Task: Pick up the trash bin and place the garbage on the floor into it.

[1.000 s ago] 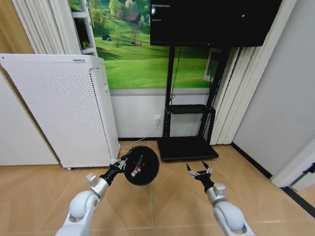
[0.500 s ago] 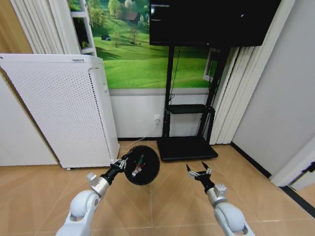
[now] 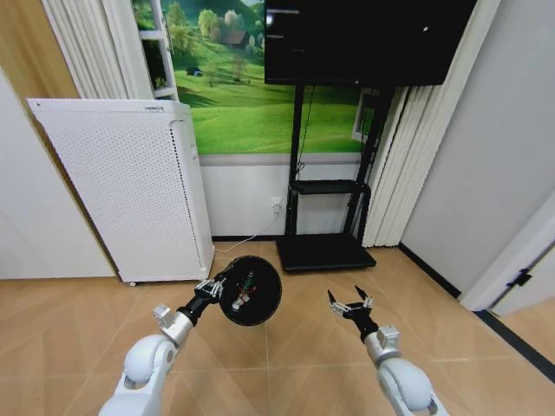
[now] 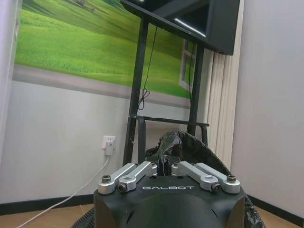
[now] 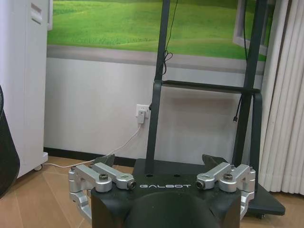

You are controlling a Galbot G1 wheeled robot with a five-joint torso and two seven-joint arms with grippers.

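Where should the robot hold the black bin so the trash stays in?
By the rim, from the side, as the left gripper does now. The trash bin is round mesh, so its thin edge fits between the fingers; I'd keep the opening upward.

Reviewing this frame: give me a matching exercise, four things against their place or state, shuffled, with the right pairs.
Things:
1. trash bin
2. right gripper
3. left gripper
4. white cabinet

Places or states:
A. open and holding nothing, out over the floor
B. standing on the floor against the wall, on the robot's left
C. lifted off the floor, tipped so its mouth faces the head camera
D. shut on the bin's rim

Pairs: 1-C, 2-A, 3-D, 4-B
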